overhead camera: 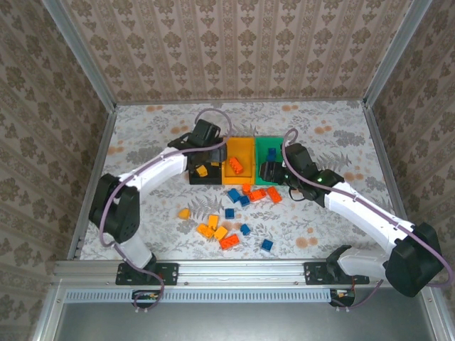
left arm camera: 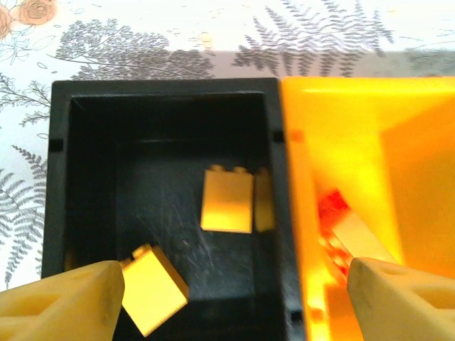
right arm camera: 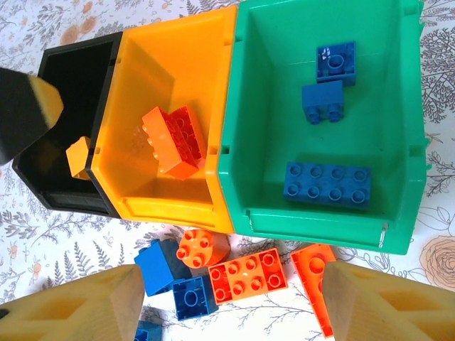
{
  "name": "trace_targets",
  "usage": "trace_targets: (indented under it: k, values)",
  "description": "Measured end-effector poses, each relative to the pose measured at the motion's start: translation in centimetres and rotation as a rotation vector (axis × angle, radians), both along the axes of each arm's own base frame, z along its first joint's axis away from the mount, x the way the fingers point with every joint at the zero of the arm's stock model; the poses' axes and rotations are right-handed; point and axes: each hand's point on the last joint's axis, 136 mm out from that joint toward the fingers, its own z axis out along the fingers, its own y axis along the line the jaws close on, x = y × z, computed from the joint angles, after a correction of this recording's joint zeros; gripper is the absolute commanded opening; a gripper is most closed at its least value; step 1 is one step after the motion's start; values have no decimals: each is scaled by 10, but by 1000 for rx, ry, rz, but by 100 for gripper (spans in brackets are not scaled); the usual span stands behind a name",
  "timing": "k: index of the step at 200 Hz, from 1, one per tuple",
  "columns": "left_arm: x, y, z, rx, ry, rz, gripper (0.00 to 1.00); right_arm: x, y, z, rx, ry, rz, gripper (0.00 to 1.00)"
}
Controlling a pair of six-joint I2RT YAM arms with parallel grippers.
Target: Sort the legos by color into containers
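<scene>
– Legos (overhead camera: pixel 229 241), where?
– Loose bunch mid-table (overhead camera: pixel 320 121), between the containers (overhead camera: pixel 239 145) and the near edge; yellow, red-orange and blue mixed. A few loose red-orange and blue bricks (right arm camera: pixel 162 263) lie right by the bins' near walls.
– Sorted ones?
– Black bin (left arm camera: pixel 163 87): two yellow bricks (left arm camera: pixel 227 200), one of them tilted just beside a finger. Yellow-orange bin (right arm camera: pixel 178 50): red-orange bricks (right arm camera: pixel 174 138). Green bin (right arm camera: pixel 270 71): three blue bricks (right arm camera: pixel 327 185).
– Left gripper (left arm camera: pixel 234 284)?
– Over the black bin, jaws spread wide, nothing between them.
– Right gripper (right arm camera: pixel 231 291)?
– Above the bricks crowded at the bins' near side, jaws apart, gripping nothing.
– Anything in the way?
– From the top, the left gripper covers the black bin's far part; the right gripper overlaps the green bin's near edge.
</scene>
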Motion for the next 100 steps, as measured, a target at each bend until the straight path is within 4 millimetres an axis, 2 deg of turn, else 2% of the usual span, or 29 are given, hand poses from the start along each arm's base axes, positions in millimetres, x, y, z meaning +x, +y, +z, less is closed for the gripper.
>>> trace_targets:
  k: [13, 32, 51, 66, 84, 100]
  values:
    - [-18, -1, 16, -26, -23, -22, 100, 0, 0, 0, 2, 1, 2, 70]
    - [-44, 2, 35, -60, -55, -49, 100, -1, 0, -3, 1, 8, 5, 70]
    - [-70, 13, 39, -81, -60, -52, 100, -3, -1, -8, -5, 17, 4, 70]
    - [-91, 31, 28, -89, -38, -29, 100, -5, -2, -13, -11, 27, 4, 70]
    - [-118, 59, 4, -77, 17, 24, 99, -7, -4, -17, -16, 37, 4, 70]
    - [-135, 81, -17, -72, 60, 75, 94, -8, -4, -19, -16, 41, 6, 70]
